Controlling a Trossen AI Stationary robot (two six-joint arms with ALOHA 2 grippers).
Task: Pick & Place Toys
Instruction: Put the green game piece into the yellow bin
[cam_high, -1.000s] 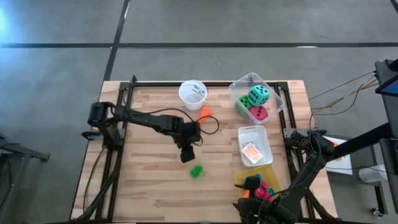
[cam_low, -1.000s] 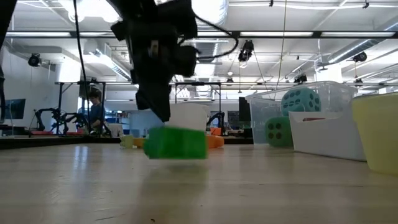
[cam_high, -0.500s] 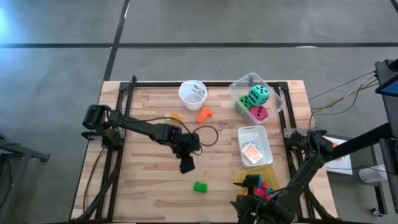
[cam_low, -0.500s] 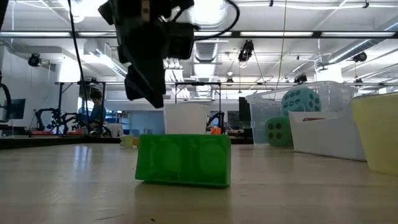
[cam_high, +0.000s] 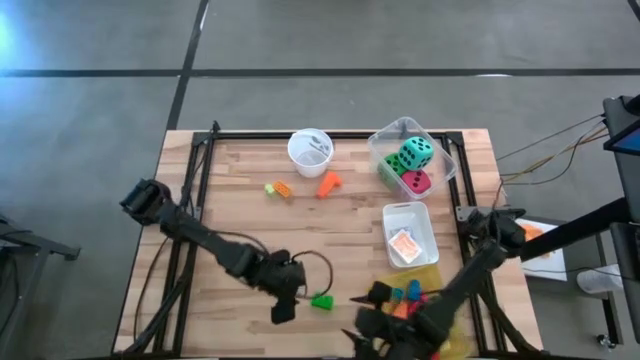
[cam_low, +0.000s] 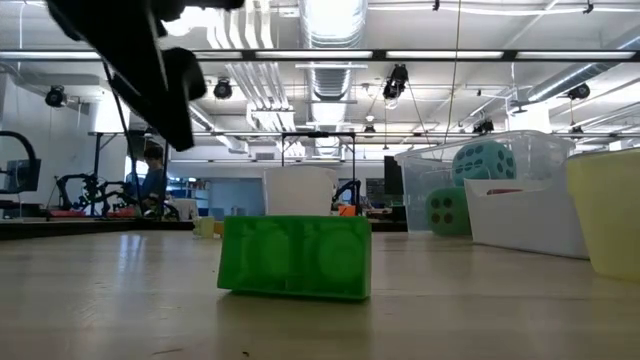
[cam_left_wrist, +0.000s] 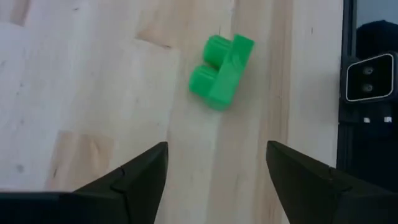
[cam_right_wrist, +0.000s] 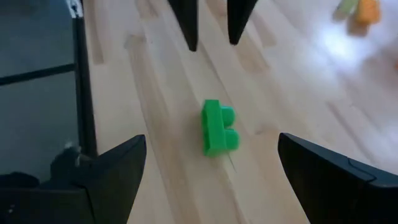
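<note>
1. One green block (cam_high: 321, 300) lies free on the bench (cam_high: 230, 220) near its front edge, studs sideways.
2. Left end effector (cam_high: 283, 312) hangs just beside the block, fingers parted, empty.
3. Right end effector (cam_high: 362, 343) sits near the front edge, fingers wide, empty.
4. Three foam dice (cam_high: 412, 165) rest in a clear bin (cam_high: 445, 152).

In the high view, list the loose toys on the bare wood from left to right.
yellow-green block → small orange block → green block → orange block
</note>
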